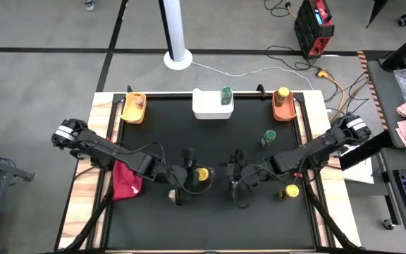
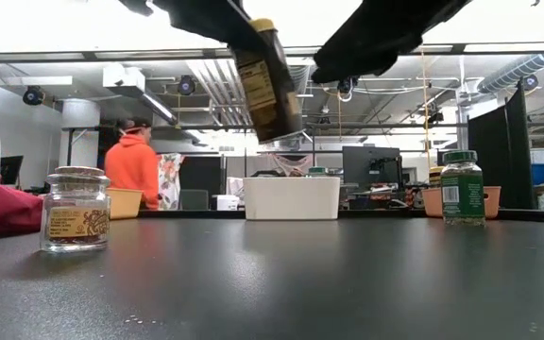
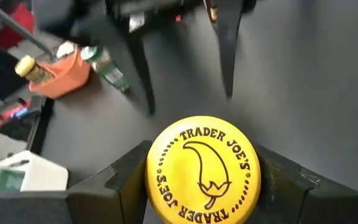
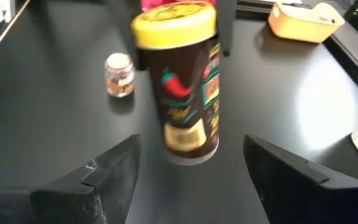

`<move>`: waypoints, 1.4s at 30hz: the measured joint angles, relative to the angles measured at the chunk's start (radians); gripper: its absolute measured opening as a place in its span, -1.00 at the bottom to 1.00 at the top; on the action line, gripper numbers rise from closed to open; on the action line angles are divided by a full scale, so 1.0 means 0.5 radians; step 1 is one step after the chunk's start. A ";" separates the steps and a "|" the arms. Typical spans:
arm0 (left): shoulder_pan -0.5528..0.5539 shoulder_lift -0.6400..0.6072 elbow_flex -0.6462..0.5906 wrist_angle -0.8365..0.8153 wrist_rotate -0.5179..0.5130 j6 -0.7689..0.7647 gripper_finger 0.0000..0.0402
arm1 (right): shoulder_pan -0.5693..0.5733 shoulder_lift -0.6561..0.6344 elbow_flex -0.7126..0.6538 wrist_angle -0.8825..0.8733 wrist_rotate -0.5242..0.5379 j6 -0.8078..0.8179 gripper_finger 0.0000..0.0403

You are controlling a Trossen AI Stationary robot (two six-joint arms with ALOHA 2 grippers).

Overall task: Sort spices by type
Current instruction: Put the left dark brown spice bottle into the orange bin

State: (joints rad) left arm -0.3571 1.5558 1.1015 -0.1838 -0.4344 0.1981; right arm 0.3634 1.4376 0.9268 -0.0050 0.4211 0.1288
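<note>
My left gripper (image 1: 196,175) is over the table's middle, shut on a spice jar (image 2: 267,80) with a yellow lid and a dark body, held in the air. My right gripper (image 4: 191,148) is open and faces that jar, with its fingers on either side of the jar's lower end and apart from it. On the table stand a clear jar with a brown lid (image 2: 76,210), a green-lidded jar (image 1: 268,137) and another yellow-lidded jar (image 1: 290,191). One jar stands in each tray: yellow tray (image 1: 129,113), white tray (image 1: 206,109), orange tray (image 1: 280,111). My left gripper holds the jar by its yellow lid end (image 3: 202,168), pinched between the two fingers (image 3: 126,180), one on each side of the lid. The fingers come from above, pointing down. The jar hangs below them, lifted clear of the table and tilted.
A red cloth (image 1: 125,180) lies at the table's left edge beside my left arm. The three trays line the far edge. The brown-lidded jar (image 1: 173,192) stands close to my left gripper, on its near side. A person in orange (image 2: 132,170) is in the room behind.
</note>
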 joint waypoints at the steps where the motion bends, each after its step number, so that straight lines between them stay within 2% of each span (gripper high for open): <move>1: 0.003 0.000 0.000 0.023 0.013 0.012 0.03 | -0.012 0.009 0.000 0.029 0.001 0.000 0.39; 6: 0.007 -0.001 0.003 0.108 0.081 0.020 0.03 | -0.072 0.044 0.000 0.092 -0.002 0.001 0.47; 12: 0.027 -0.001 0.068 0.125 0.010 0.014 0.03 | -0.096 0.129 0.000 0.283 -0.124 -0.095 0.53; 17: 0.029 0.003 0.116 0.125 0.001 0.053 0.03 | -0.098 0.169 0.000 0.387 -0.108 -0.156 0.50; 21: 0.027 0.004 0.128 0.145 0.003 0.059 0.03 | -0.096 0.169 0.000 0.407 -0.079 -0.177 0.33; 25: 0.030 0.005 0.126 0.167 -0.007 0.005 0.04 | -0.104 0.169 0.001 0.399 -0.012 -0.182 -0.03; 27: 0.030 0.005 0.126 0.169 -0.008 0.049 0.24 | -0.106 0.166 0.001 0.390 -0.004 -0.201 -0.04; 30: 0.026 0.000 0.126 0.180 -0.004 0.079 0.72 | -0.104 0.162 0.001 0.348 -0.003 -0.244 -0.04; 32: 0.026 -0.011 0.126 0.156 -0.005 0.070 0.90 | -0.104 0.133 0.001 0.276 -0.003 -0.250 -0.04; 34: 0.027 -0.039 0.125 0.081 -0.031 0.052 0.88 | -0.104 0.094 -0.003 0.184 -0.003 -0.204 -0.04; 37: 0.028 -0.084 0.118 -0.016 -0.092 0.005 0.72 | -0.092 0.025 -0.081 0.127 -0.002 -0.123 -0.04; 39: 0.028 -0.116 0.072 -0.016 -0.103 -0.020 0.62 | -0.071 -0.028 -0.184 0.233 0.008 -0.102 -0.04; 42: 0.028 -0.168 -0.062 0.110 -0.104 -0.047 0.52 | -0.010 -0.101 -0.377 0.580 0.093 -0.139 -0.04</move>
State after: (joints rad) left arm -0.3431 1.4716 1.0706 -0.1290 -0.4863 0.1745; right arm 0.3584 1.3872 0.7382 0.2850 0.4678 0.0595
